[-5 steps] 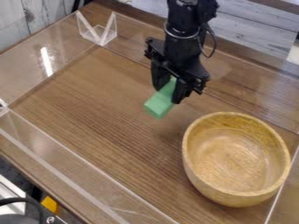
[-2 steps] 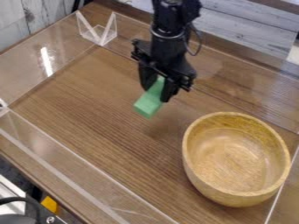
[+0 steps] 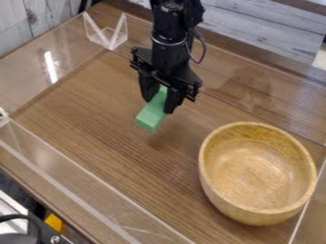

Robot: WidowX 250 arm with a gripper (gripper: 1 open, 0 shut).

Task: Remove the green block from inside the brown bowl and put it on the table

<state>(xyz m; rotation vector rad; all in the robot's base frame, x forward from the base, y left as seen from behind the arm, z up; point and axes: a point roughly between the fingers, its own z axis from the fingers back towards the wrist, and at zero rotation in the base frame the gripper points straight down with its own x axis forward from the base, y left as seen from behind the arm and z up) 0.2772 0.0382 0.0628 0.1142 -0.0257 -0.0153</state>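
Observation:
My black gripper (image 3: 162,93) points straight down over the middle of the table (image 3: 90,105) and is shut on the green block (image 3: 154,112). The block hangs tilted from the fingers, its lower end close above the wood, left of the brown bowl (image 3: 258,171). The light-brown wooden bowl sits at the lower right with nothing inside it. A hand's width of bare table separates the bowl's rim from the block.
Clear acrylic walls (image 3: 51,152) run along the table's left and near edges. A clear acrylic stand (image 3: 105,30) is at the back left. Pale boards (image 3: 268,33) lie behind the table at the back right.
The gripper has carried the green block leftward and away from the bowl, and a little lower toward the table. Its grip on the block has stayed shut.

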